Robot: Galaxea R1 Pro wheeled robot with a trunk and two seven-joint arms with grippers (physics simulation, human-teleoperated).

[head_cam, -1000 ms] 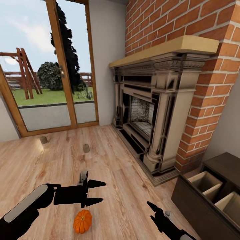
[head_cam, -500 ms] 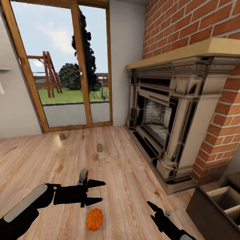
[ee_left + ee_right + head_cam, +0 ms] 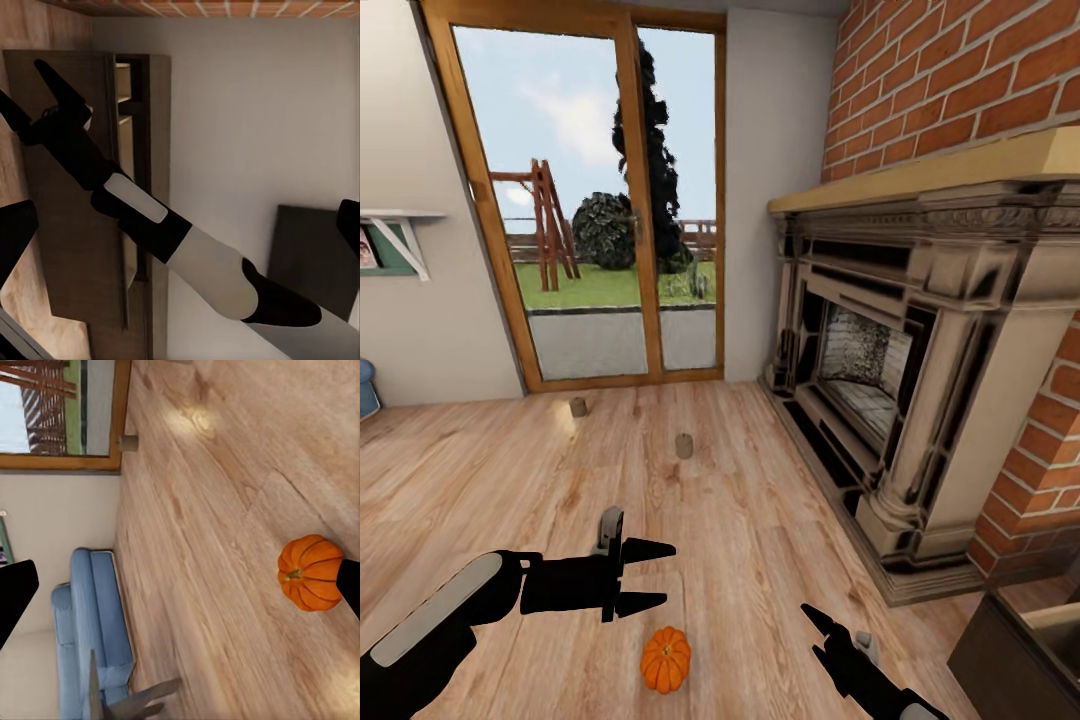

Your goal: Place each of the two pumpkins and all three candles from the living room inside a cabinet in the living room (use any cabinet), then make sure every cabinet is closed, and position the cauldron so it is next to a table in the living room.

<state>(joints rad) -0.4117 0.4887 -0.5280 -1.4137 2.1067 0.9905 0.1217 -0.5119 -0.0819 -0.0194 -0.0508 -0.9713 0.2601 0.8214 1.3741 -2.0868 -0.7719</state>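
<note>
1. We are on the wood floor (image 3: pixel 480 480) in front of the brick fireplace (image 3: pixel 900 370), and most of the task looks still ahead of us.
2. One pumpkin (image 3: pixel 665 659) sits on the floor just ahead, between our two arms; it also shows close to the right fingers in the right wrist view (image 3: pixel 311 572). It is not yet picked up.
3. Two candles stand farther off on the floor: one (image 3: pixel 684 445) in the middle of the room, another (image 3: pixel 578 407) near the glass patio door (image 3: pixel 610 200).
4. The left pincer (image 3: pixel 645 577) is spread open and empty, hovering above the floor near the pumpkin.
5. The right pincer (image 3: pixel 830 630) holds nothing that we can see; its fingers appear parted, though the head view shows it poorly.
6. The cabinet (image 3: pixel 1020 655) peeks in at the lower right; the left wrist view shows it (image 3: pixel 75 225) with pale drawer interiors exposed, so it remains open.
7. We judge that loading the pumpkin and candles, closing the drawers and moving the cauldron all remain.
</note>
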